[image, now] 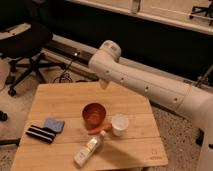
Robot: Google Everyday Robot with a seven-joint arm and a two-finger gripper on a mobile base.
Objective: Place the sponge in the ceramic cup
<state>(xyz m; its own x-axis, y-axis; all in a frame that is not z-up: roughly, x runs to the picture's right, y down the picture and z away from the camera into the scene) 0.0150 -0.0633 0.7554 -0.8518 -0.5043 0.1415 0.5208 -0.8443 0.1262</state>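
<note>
The blue sponge (pixel 54 124) lies flat near the left side of the wooden table (pixel 60 102). The white ceramic cup (pixel 119 124) stands upright right of centre, just right of a reddish-orange bowl. My white arm reaches in from the right, and the gripper (pixel 103 83) hangs at its end over the table's far edge, well above and behind both the sponge and the cup. Nothing shows in the gripper.
The reddish-orange bowl (pixel 94 114) stands at the centre. An orange carrot-like piece (pixel 100 129) lies in front of it, and a pale bottle (pixel 89 148) lies on its side near the front. A black block with white stripes (pixel 41 133) touches the sponge. An office chair (pixel 25 40) stands back left.
</note>
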